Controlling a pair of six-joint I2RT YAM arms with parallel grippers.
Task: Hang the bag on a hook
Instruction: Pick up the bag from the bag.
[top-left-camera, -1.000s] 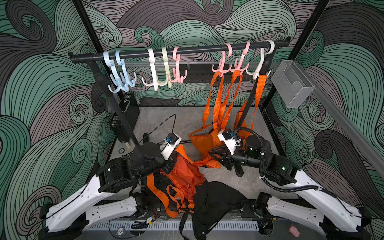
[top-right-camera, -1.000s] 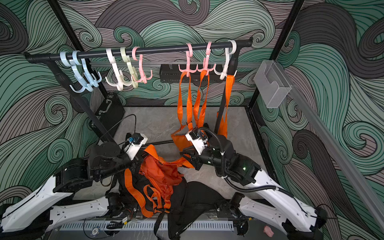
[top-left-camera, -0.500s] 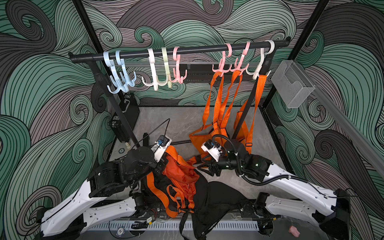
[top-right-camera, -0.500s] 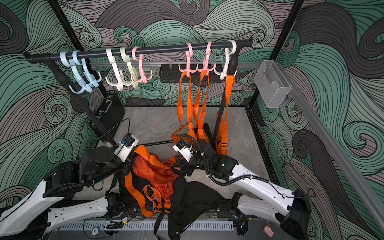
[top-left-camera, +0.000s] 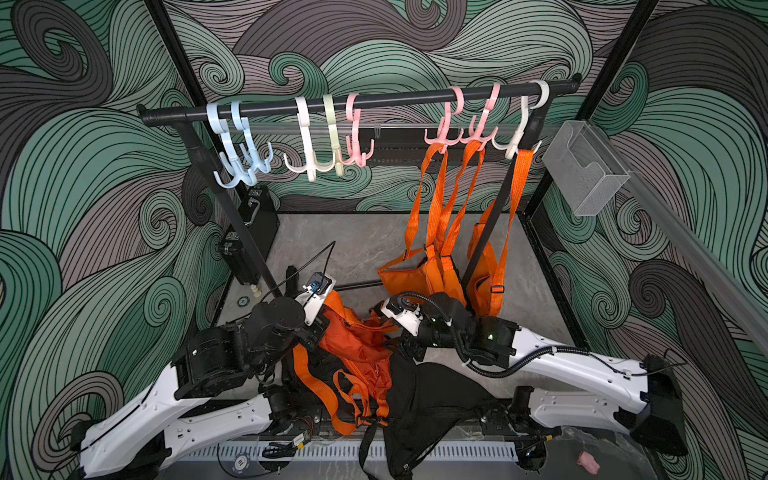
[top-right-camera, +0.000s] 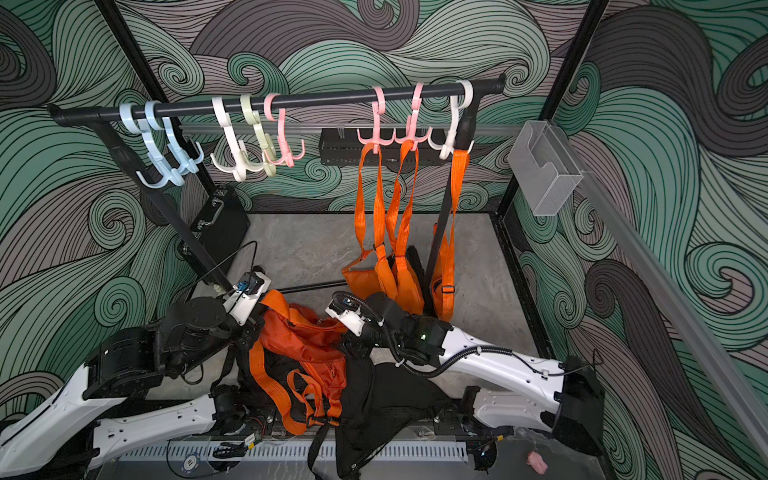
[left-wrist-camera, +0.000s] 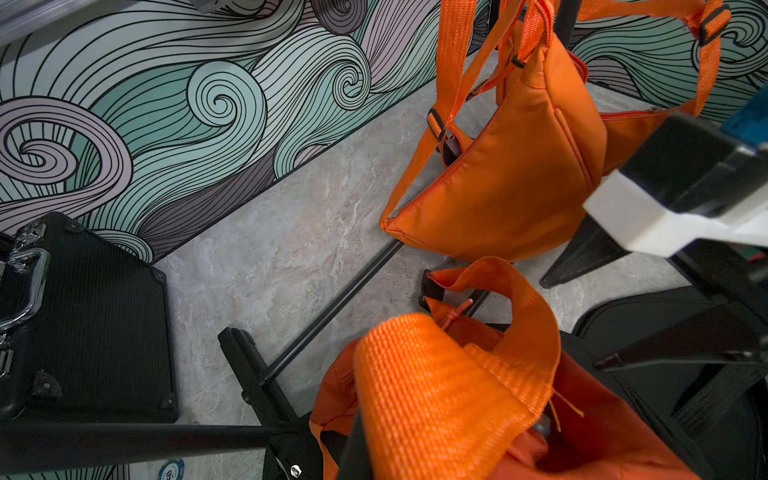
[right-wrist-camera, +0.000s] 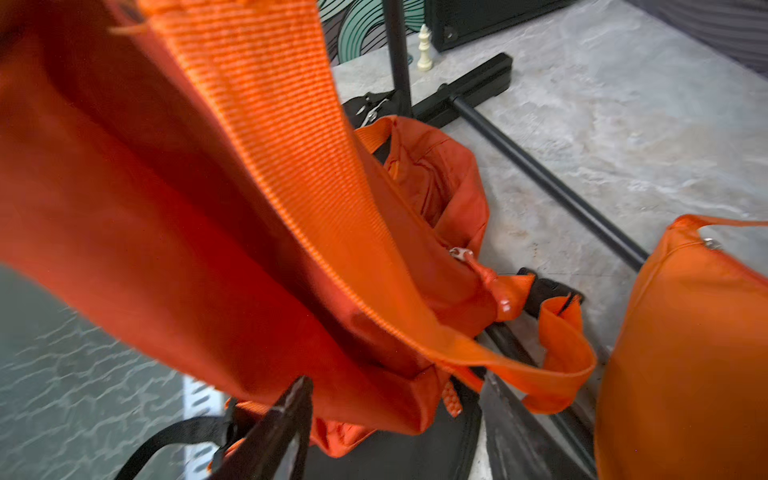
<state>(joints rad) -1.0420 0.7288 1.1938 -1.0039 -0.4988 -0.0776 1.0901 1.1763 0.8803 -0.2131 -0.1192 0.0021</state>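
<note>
While left hand (top-left-camera: 322, 332) clenches strap (left-wrist-camera: 436, 395) of orange bag (top-left-camera: 357, 345), right hand (right-wrist-camera: 395, 378) released, fingers (right-wrist-camera: 286, 419) spread

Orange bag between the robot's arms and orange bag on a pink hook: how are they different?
The low bag is crumpled; the hooked bag hangs smooth. The low bag's strap bends over in the shut left gripper; the hooked bag's runs straight up to its pink hook. The low bag lies against a black bag; the hooked bag hangs beside other orange bags. Both are orange.
</note>
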